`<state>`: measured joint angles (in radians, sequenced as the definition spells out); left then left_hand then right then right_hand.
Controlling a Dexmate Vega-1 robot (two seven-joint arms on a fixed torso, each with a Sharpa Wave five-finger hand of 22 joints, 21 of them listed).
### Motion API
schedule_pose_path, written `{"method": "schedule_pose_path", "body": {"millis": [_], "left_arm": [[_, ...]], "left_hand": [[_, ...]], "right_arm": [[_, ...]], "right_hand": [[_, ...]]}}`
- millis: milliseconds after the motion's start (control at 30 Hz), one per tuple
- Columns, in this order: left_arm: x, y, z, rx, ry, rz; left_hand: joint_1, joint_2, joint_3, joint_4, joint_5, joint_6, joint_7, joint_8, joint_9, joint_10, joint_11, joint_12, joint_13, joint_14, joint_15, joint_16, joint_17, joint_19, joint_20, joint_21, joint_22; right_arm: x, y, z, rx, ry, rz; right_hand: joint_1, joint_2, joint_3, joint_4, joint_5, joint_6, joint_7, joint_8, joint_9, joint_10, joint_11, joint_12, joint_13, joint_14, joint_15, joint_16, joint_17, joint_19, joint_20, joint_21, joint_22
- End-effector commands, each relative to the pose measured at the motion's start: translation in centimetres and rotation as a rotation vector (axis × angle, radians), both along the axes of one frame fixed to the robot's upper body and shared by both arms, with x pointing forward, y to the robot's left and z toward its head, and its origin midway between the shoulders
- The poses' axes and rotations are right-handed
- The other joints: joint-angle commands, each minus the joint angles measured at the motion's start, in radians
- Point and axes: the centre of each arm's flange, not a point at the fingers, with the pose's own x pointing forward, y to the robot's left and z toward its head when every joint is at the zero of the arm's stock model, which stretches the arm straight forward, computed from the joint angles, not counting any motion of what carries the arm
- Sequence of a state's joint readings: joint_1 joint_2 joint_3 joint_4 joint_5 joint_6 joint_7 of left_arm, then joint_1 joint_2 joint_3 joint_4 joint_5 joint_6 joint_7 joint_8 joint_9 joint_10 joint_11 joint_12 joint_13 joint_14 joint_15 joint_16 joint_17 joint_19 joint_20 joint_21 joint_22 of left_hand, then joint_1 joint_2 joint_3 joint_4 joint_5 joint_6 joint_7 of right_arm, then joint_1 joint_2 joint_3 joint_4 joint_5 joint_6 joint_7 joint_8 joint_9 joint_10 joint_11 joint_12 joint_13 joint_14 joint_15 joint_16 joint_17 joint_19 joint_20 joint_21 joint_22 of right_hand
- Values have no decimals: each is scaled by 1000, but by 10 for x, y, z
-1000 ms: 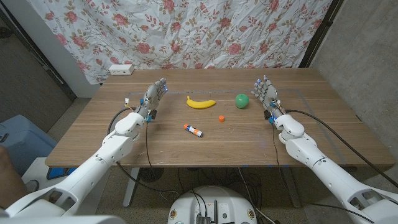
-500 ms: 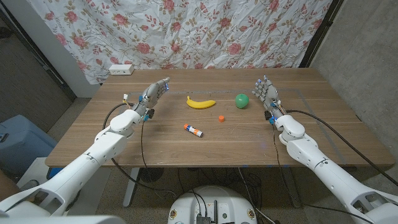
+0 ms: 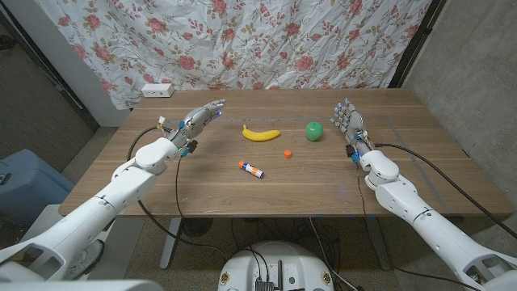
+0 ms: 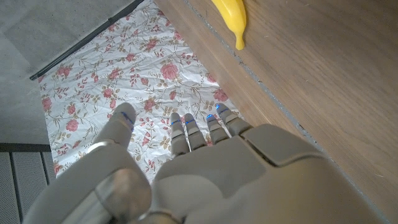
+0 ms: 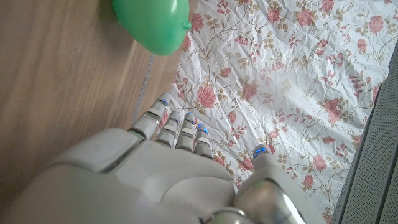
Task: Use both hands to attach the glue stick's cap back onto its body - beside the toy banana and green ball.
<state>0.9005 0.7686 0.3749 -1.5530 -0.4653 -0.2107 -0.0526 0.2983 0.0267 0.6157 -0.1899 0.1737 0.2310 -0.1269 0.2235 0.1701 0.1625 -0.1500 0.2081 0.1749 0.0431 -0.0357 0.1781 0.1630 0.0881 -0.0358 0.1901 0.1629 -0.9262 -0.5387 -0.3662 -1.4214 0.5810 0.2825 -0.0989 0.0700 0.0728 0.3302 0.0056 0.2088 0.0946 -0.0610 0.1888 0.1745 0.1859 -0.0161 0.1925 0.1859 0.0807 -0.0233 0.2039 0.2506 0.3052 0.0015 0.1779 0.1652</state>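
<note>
Glue stick body (image 3: pixel 251 168) lying flat near the middle of the desk (image 3: pixel 420 174), long axis slanting from far left to near right, the orange end at the left and the white barrel toward the near right. Orange cap (image 3: pixel 287 153) standing apart from the body, just to its far right, between it and the green ball (image 3: pixel 313 130). Toy banana (image 3: pixel 261 134) farther back, beyond both parts.

Left hand (image 3: pixel 196 123) raised over the far left of the desk, fingers (image 3: pixel 215 107) released and extended toward the banana, grasping nothing; same hand in the left wrist view (image 4: pixel 211 174) with the banana's tip (image 4: pixel 231 18) ahead of the fingertips. Right hand (image 3: pixel 347 124) upright at the far right, just beside the ball, fingers (image 3: pixel 342 110) spread and empty; right wrist view (image 5: pixel 149 174) showing the ball (image 5: pixel 151 22) close ahead.

Body nearer the left hand, cap nearer the right; both parts on the near side of the hands and inward of them, well apart from either. Probable next reach: each hand drawn nearward and toward the centre, the left meeting the barrel across its slant.
</note>
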Motion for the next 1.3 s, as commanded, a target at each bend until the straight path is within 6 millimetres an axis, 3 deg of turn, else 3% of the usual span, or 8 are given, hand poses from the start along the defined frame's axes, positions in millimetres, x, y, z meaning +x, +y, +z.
{"method": "schedule_pose_path", "body": {"millis": [33, 467, 667, 1133, 1300], "left_arm": [[-26, -4, 9, 165, -37, 68], [-46, -20, 14, 330, -73, 143], [-56, -29, 19, 428, -95, 159], [-71, -46, 30, 655, -101, 184], [-81, -55, 33, 728, -116, 234]], "left_hand": [[33, -10, 2, -5, 0, 14, -3, 5, 4, 27, -9, 6, 1, 23, -86, 6, 3, 19, -68, 2, 2], [123, -51, 6, -4, 3, 73, -20, 17, 5, 75, -27, 2, 1, 58, -93, 4, 3, 53, -70, 0, 2], [162, -70, 6, -4, 3, 99, -32, 21, 5, 93, -47, -1, 1, 67, -96, 3, 3, 64, -75, -1, 2], [215, -96, 3, -2, 4, 105, -31, 16, 6, 104, -47, -7, 1, 63, -107, -3, 3, 63, -79, -6, 2], [248, -112, -1, -1, 5, 121, -52, 18, 6, 131, -48, -3, 2, 58, -105, -3, 4, 59, -77, -8, 2]], "right_arm": [[-2, -7, 1, -15, -4, -6], [2, -9, 2, -28, -3, -8], [4, -12, 3, -29, -2, -16], [4, -19, 3, -30, -5, -23], [4, -21, 1, -34, -2, -31]], "right_hand": [[-2, 11, 8, 1, 3, 13, -1, 4, 3, 8, 0, 4, 3, 1, -5, 1, 2, -6, -5, 3, 2], [-2, 13, 11, -1, 3, 13, -1, 3, 3, 10, 1, 4, 2, 2, -6, 1, -3, -11, -7, 3, 2], [-3, 13, 12, -1, 3, 16, -3, 3, 3, 11, 1, 4, 2, 3, -8, 1, -5, -12, -7, 4, 2], [-5, 14, 14, -2, 3, 22, 0, 4, 3, 16, 1, 5, 2, 6, -8, 2, -8, -12, -9, 5, 2], [-5, 14, 15, -3, 3, 22, 0, 4, 3, 17, 1, 5, 2, 7, -8, 3, -10, -12, -9, 6, 2]]}}
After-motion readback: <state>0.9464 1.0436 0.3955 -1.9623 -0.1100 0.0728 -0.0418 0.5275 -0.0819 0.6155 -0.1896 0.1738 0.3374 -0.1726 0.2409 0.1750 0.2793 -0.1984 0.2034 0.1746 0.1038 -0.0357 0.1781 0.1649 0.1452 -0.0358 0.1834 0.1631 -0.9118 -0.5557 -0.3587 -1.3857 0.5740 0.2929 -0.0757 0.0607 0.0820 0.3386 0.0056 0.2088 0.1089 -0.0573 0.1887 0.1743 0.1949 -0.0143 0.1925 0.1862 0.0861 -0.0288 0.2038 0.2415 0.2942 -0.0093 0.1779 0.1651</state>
